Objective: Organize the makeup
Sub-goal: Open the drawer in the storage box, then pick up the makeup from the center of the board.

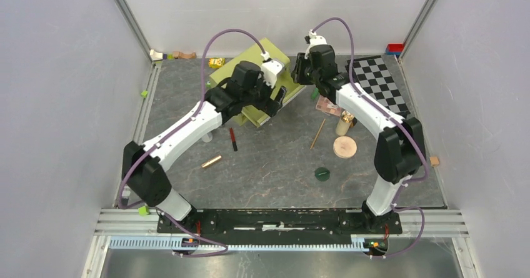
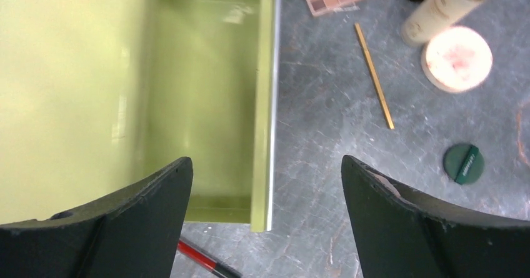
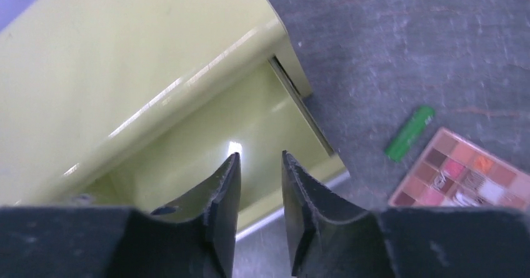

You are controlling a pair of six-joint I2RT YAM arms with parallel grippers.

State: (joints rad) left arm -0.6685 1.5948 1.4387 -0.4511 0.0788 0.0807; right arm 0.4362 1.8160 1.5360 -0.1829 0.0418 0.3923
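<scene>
**Mia:** Is the drawer (image 2: 200, 103) open?

**Ben:** Yes, the green box (image 1: 270, 50) has it pulled out. I see nothing in it. The makeup (image 1: 344, 147) lies on the table (image 1: 275, 165). The eyeshadow palette (image 3: 465, 175), green stick (image 3: 409, 133) and red-black pencil (image 1: 233, 139) are all near the drawer.

**Mia:** And the grippers?

**Ben:** The left gripper (image 2: 265, 165) is spread wide. The right gripper (image 3: 260, 159) is a little apart. Both are empty.

**Mia:** What next?

**Ben:** Probably grab the palette and drop it in.

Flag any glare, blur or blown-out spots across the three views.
Left wrist: the glossy olive-green box is soft and smeared, and the round tan compact is nearly blown out. Right wrist: a bright hot spot on the floor of the box's open drawer, plus a streak along the box top. Top external: even light, soft shadows on the grey mottled tabletop, no glare.
</scene>
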